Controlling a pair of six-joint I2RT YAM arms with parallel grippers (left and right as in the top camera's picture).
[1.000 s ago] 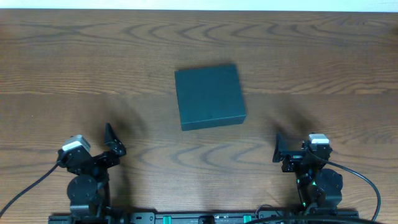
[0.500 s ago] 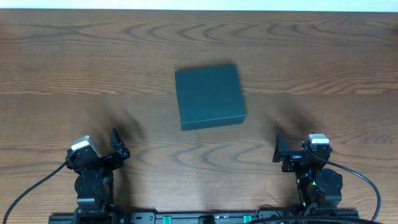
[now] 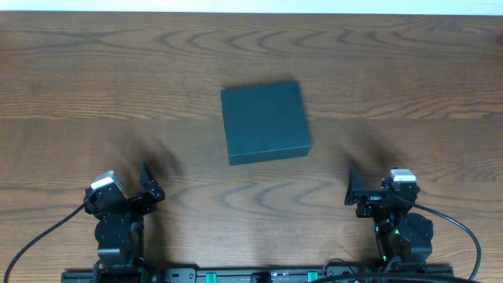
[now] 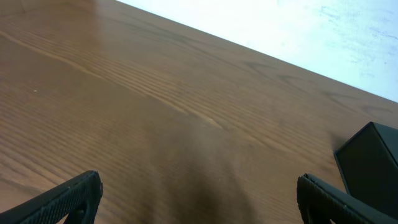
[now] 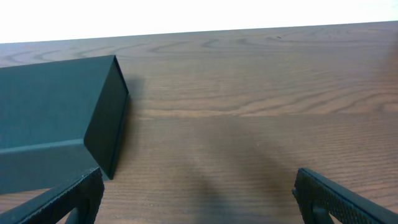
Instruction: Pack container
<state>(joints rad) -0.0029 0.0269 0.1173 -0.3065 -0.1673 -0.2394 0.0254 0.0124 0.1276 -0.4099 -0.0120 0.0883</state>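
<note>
The container [image 3: 264, 121] is a dark teal-black square box lying closed in the middle of the wooden table. Its corner shows at the right edge of the left wrist view [image 4: 372, 158] and its side fills the left of the right wrist view [image 5: 56, 118]. My left gripper [image 3: 147, 182] sits at the front left, open and empty, its fingers wide apart in the left wrist view [image 4: 199, 199]. My right gripper [image 3: 350, 187] sits at the front right, open and empty, fingers wide apart in the right wrist view [image 5: 199, 199]. Both are well short of the box.
The brown wood-grain table [image 3: 409, 86] stretches to a white far edge. Black cables run from both grippers toward the front corners. No other loose objects are in view.
The left arm has shifted slightly right and settled near its base. The right arm and the box have not moved.
</note>
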